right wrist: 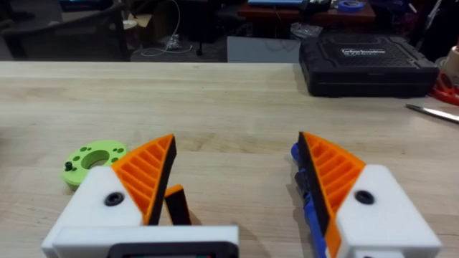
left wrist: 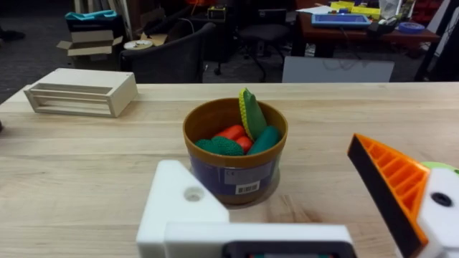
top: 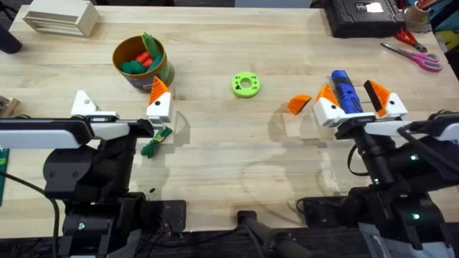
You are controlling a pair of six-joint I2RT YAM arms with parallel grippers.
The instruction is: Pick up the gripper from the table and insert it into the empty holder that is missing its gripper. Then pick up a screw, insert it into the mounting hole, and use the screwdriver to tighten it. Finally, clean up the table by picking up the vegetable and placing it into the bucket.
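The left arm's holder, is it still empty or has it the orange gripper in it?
Empty. The holder is bare white with an open mounting hole, and the gripper lies loose on the table.

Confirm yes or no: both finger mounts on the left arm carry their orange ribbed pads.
No. In the left wrist view one holder is bare white plastic with an open screw hole, while the other carries an orange ribbed pad.
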